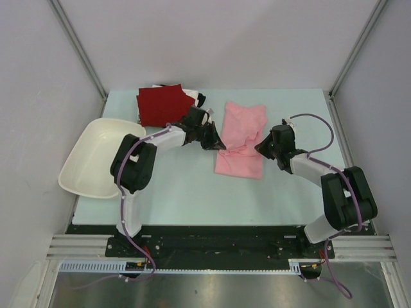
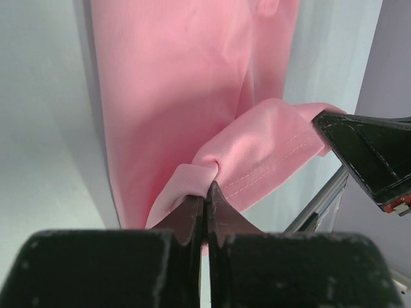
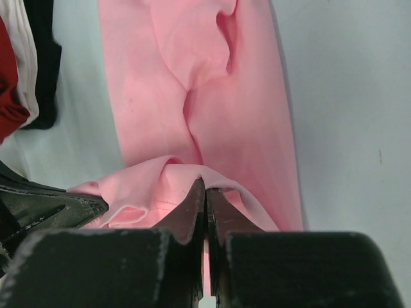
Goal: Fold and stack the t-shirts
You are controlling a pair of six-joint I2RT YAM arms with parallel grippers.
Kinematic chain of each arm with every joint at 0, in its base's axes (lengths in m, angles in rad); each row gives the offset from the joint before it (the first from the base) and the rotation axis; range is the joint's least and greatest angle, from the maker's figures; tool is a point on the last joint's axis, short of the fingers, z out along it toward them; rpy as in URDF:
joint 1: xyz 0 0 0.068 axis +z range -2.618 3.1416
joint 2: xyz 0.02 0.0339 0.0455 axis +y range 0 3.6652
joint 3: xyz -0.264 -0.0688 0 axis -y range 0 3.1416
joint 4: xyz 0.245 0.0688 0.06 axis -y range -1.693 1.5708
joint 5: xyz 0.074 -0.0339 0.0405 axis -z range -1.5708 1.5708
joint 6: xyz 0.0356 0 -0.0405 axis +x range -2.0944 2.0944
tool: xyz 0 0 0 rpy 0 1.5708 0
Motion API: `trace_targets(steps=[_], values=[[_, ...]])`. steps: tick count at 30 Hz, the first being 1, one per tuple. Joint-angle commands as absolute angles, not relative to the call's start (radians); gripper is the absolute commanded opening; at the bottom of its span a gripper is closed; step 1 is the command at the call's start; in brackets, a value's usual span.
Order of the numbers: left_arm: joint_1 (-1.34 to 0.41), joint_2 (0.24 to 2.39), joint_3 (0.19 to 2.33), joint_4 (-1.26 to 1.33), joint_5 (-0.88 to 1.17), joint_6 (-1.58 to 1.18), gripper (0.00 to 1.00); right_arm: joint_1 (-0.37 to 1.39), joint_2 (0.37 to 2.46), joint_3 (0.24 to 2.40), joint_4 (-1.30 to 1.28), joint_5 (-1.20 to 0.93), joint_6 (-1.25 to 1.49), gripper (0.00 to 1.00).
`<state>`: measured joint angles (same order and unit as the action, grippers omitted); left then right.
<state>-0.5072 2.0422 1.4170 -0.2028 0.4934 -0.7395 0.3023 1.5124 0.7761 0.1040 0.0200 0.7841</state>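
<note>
The light pink t-shirt (image 1: 241,138) lies lengthwise in the middle of the table, folded into a narrow strip. My left gripper (image 1: 220,146) is shut on its near left edge, and the cloth bunches at the fingertips (image 2: 207,189). My right gripper (image 1: 260,146) is shut on the near right edge (image 3: 205,186). The near hem (image 2: 270,154) is lifted and stretched between both grippers. A folded dark red t-shirt (image 1: 160,104) sits at the back left, with white (image 3: 26,58) and black (image 3: 45,58) t-shirts under it.
A white plastic tub (image 1: 96,154) hangs over the table's left edge beside the left arm. Grey walls enclose the table (image 1: 192,192) on three sides.
</note>
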Motion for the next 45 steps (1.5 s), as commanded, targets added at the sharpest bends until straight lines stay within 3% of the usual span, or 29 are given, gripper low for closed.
trace_targets(steps=[1, 2, 3, 4, 5, 6, 8, 13, 16, 22, 28, 35, 45], values=[[-0.477, 2.098, 1.535, -0.221, 0.523, -0.696, 0.13, 0.275, 1.581, 0.870, 0.173, 0.012, 0.772, 0.00], [-0.468, 2.111, 1.577, -0.219, 0.531, -0.695, 0.48, 0.269, 1.627, 0.886, 0.175, 0.011, 0.776, 0.01], [-0.462, 2.123, 1.597, -0.209, 0.546, -0.698, 0.65, 0.252, 1.649, 0.931, 0.170, 0.011, 0.785, 0.14], [-0.456, 2.150, 1.620, -0.196, 0.557, -0.709, 0.77, 0.241, 1.670, 0.951, 0.172, 0.012, 0.805, 0.51], [-0.445, 2.163, 1.667, -0.186, 0.566, -0.715, 1.00, 0.232, 1.716, 0.969, 0.199, 0.012, 0.813, 0.68], [-0.437, 2.190, 1.696, -0.166, 0.587, -0.727, 1.00, 0.215, 1.736, 1.009, 0.213, 0.014, 0.819, 0.90], [-0.413, 2.209, 1.780, -0.149, 0.606, -0.748, 1.00, 0.206, 1.764, 1.038, 0.265, 0.038, 0.818, 0.98], [-0.376, 2.192, 1.829, -0.075, 0.636, -0.799, 1.00, 0.192, 1.732, 1.066, 0.278, 0.092, 0.804, 1.00], [-0.380, 2.099, 1.720, -0.101, 0.605, -0.769, 1.00, 0.215, 1.654, 1.055, 0.160, 0.115, 0.755, 1.00], [-0.442, 1.769, 1.153, -0.083, 0.416, -0.747, 1.00, 0.314, 1.441, 0.904, -0.090, 0.213, 0.641, 1.00], [-0.508, 1.580, 0.829, 0.044, 0.419, -0.778, 1.00, 0.363, 1.222, 0.671, -0.132, 0.161, 0.681, 1.00], [-0.549, 1.614, 0.756, 0.150, 0.397, -0.804, 1.00, 0.416, 1.034, 0.465, -0.104, 0.161, 0.729, 0.99], [-0.549, 1.792, 0.856, 0.152, 0.315, -0.841, 1.00, 0.417, 1.104, 0.394, 0.029, 0.149, 0.778, 0.99]])
